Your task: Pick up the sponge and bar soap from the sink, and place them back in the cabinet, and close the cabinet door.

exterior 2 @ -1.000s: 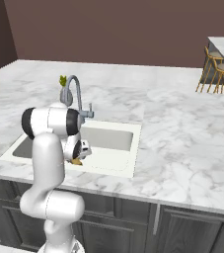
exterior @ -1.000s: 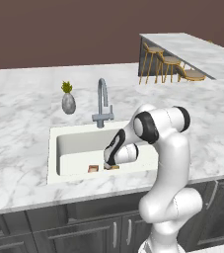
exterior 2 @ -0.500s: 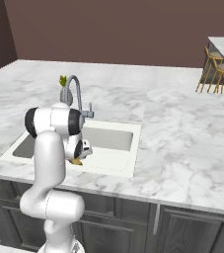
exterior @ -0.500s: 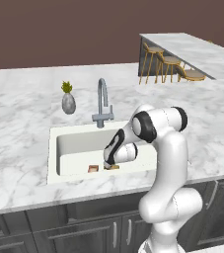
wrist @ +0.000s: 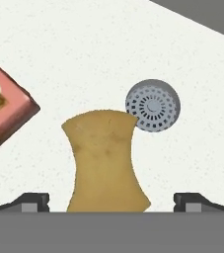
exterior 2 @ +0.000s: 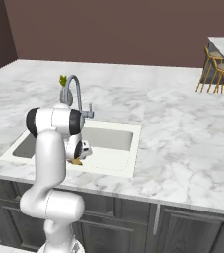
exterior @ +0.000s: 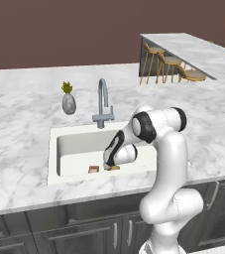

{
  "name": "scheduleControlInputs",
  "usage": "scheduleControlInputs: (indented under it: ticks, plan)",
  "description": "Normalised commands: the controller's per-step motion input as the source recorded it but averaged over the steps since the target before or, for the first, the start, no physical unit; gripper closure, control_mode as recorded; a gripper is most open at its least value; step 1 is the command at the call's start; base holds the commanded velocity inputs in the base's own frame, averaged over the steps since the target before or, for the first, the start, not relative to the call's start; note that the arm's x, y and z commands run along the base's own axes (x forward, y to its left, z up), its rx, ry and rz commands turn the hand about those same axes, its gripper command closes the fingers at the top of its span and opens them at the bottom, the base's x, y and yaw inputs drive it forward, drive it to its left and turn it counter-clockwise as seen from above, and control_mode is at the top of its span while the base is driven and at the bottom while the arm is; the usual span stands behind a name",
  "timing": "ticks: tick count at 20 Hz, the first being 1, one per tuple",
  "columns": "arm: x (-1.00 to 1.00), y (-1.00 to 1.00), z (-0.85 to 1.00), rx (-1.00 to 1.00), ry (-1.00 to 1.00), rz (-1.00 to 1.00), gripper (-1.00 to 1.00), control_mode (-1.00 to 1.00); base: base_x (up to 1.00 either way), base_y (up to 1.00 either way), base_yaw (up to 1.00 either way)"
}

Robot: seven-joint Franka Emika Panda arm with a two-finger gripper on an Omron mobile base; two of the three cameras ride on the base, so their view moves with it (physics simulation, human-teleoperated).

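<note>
— So, where does the sponge (wrist: 106,160) sit against your gripper (wrist: 111,200)?

— Dead between the two tips in the hand view. One dark fingertip (wrist: 32,201) rises well off one side of it, the other well off the opposite side, with bare basin floor showing in both gaps. Your jaws stand wide apart and have hold of nothing.

— And which way does it run?

— Its long axis runs away from the hand, up the hand view, so the jaws would close across the narrow waisted middle. I judge that the easy way to take it; you should not need to roll the wrist.

— Where in the sink (exterior: 52,154) is all this?

— By the front wall, about midway along it. From the left base view the gripper (exterior: 111,164) hangs low in the basin with the sponge (exterior: 114,168) right under it. The bar soap (exterior: 93,169) lies just beside it, towards the sink's left end, not touching.

— Anything crowding you?

— The drain (wrist: 152,105) sits at the sponge's far corner, and the bar soap (wrist: 4,109) lies skewed to one side, clear of the near finger. Whether the tips are down at the sponge's level I cannot tell, so judge the drop before closing.

— The faucet (exterior 2: 77,95)?

— At the back rim, well apart from the hand.
</note>
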Motion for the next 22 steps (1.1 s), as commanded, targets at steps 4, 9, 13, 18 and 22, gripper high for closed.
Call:
scheduleControlInputs:
  ticks: [4, 9, 13, 18, 22]
  plan:
    - [0.00, 0.12, -0.06, 0.00, 0.03, 0.00, -1.00, -1.00, 0.00, 0.00, 0.00]
    - [0.00, 0.03, -0.02, 0.00, 0.01, 0.00, -1.00, -1.00, 0.00, 0.00, 0.00]
    - [0.06, 0.00, 0.00, 0.00, 0.00, 0.00, -1.00, -1.00, 0.00, 0.00, 0.00]
    - [0.07, 0.00, 0.00, 0.00, 0.00, 0.00, -1.00, -1.00, 0.00, 0.00, 0.00]
    - [0.09, 0.00, -0.09, 0.00, 0.00, 0.00, -1.00, -1.00, 0.00, 0.00, 0.00]
